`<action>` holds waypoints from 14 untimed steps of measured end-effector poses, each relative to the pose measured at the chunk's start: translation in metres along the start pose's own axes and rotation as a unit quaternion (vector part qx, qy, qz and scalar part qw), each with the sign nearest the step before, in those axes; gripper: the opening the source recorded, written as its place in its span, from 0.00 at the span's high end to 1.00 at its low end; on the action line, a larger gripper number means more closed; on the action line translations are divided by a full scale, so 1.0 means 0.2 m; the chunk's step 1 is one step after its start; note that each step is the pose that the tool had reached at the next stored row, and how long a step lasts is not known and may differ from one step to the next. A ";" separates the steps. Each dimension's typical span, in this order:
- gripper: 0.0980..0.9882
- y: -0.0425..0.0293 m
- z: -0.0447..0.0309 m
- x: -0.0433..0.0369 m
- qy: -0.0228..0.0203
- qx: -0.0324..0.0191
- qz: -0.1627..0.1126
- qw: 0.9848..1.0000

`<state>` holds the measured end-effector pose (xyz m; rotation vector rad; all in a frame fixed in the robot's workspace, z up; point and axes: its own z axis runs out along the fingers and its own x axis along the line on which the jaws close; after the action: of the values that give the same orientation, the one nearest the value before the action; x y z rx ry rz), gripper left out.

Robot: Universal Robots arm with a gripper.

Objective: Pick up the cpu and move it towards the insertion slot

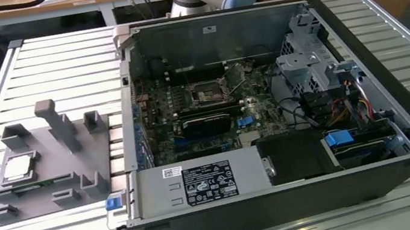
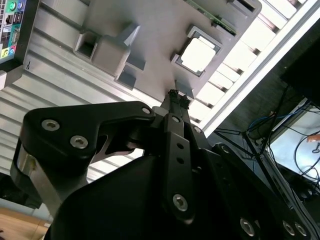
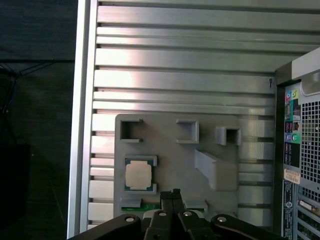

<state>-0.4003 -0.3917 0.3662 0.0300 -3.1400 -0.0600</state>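
Gripper, closed on nothing, hovers near one cpu seated in one grey holder on the tabletop, roughly eight o'clock from one slot in the exterior view.

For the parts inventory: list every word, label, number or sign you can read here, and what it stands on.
No text can be read.
black rectangular label on the grey metal box: print too small.
small white sticker on the same box: too small.
pale sticker on the computer case's rear panel: blurred.
silvery square cpu: no markings can be made out on its top.
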 end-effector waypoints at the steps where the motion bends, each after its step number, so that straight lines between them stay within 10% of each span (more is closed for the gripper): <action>1: 0.99 0.000 0.000 0.002 0.000 0.000 0.000 1.000; 14: 0.99 0.000 0.008 0.045 0.000 0.000 0.000 1.000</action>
<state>-0.4093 -0.3919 0.3646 0.0301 -3.1400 -0.0600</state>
